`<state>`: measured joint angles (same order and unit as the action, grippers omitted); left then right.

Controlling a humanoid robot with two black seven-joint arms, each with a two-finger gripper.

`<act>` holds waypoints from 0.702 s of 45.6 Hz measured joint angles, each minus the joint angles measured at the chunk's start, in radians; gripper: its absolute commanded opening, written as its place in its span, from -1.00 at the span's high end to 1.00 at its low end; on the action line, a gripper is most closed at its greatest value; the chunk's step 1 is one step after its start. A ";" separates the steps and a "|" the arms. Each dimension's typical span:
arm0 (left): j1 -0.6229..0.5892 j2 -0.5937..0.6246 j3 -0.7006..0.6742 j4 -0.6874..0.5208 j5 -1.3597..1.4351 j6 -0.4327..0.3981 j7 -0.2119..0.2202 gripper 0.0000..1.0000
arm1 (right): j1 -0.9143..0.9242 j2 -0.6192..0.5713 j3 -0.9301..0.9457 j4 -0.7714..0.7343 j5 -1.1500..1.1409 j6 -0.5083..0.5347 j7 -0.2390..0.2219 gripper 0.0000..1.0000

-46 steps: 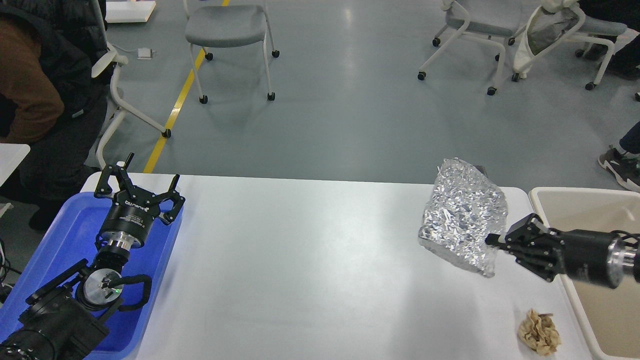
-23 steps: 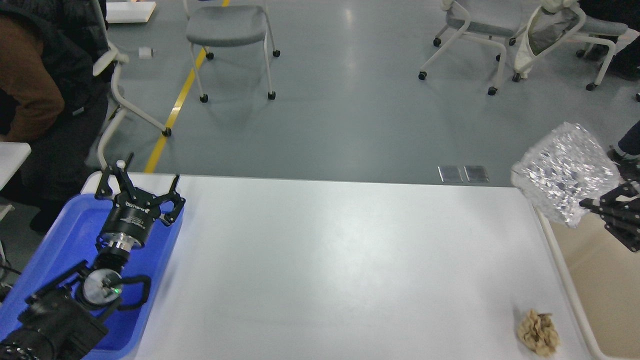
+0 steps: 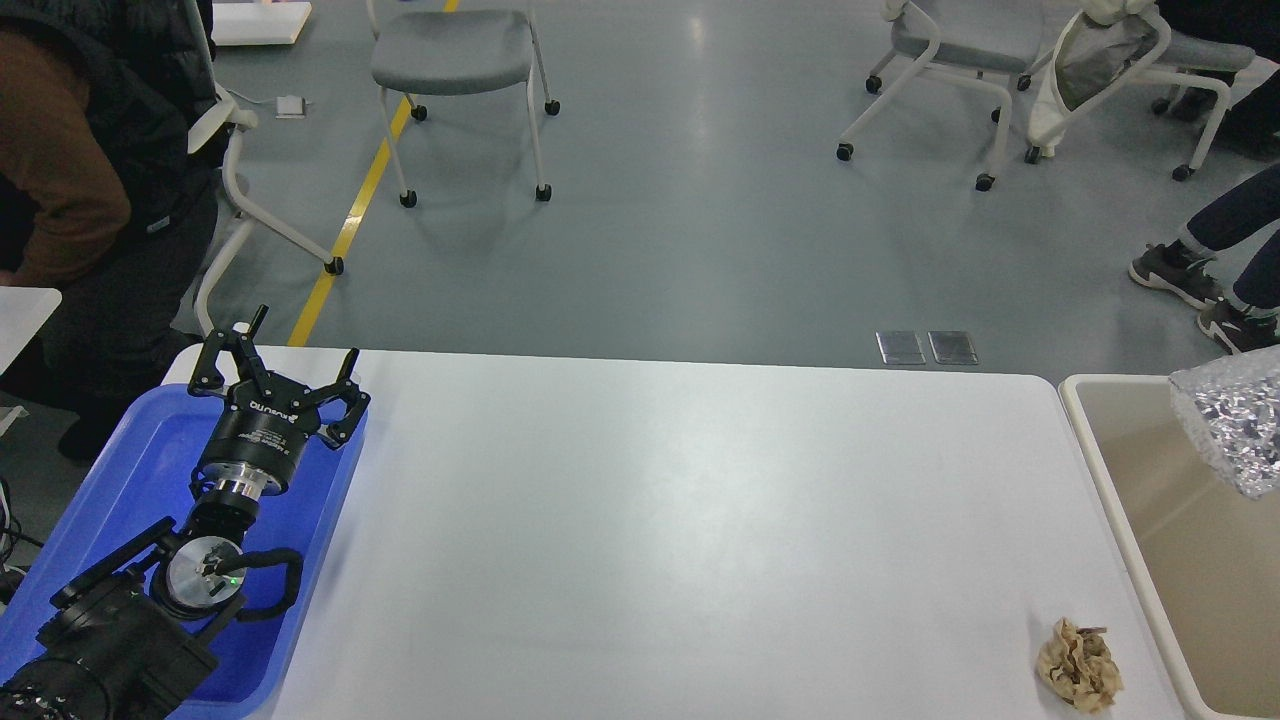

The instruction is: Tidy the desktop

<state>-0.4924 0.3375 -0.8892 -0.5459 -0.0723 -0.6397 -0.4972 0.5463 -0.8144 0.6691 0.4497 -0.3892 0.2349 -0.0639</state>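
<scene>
Spread wide and gripping nothing, the robot's left gripper [image 3: 275, 375] hangs over the far end of a blue plastic tray [image 3: 120, 490] at the left edge of the desktop [image 3: 650, 520], its black fingers [image 3: 345, 400] splayed apart above the tray's rim. The white desktop fills the lower middle of the scene, running from the tray on the left to a beige bin [image 3: 1150, 530] set against its right side. A crumpled wad of brown paper [image 3: 1078, 664] lies on the tabletop near the front right corner, just beside the bin's wall but apart from it. A crinkled mass of silver foil [image 3: 1235, 420] shows at the right border of the view, above the bin; what holds it lies outside the frame, and the right gripper cannot be seen. Behind the table, wheeled grey chairs [image 3: 455, 60] stand on a grey floor crossed by a yellow line [image 3: 350, 210], and a person in a brown sleeve [image 3: 60, 180] leans in at the far left.
</scene>
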 measured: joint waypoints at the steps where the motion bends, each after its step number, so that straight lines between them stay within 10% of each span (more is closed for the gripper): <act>1: 0.000 0.000 0.000 0.000 0.000 0.000 0.000 -1.00 | 0.000 0.007 -0.004 -0.012 -0.001 -0.011 0.000 1.00; 32: 0.000 0.000 0.001 0.000 -0.001 0.001 -0.001 -1.00 | 0.068 0.132 -0.482 -0.235 -0.016 -0.190 0.031 1.00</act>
<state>-0.4924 0.3375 -0.8882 -0.5460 -0.0735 -0.6382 -0.4980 0.6143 -0.6827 0.1868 0.2144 -0.4055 0.0451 -0.0329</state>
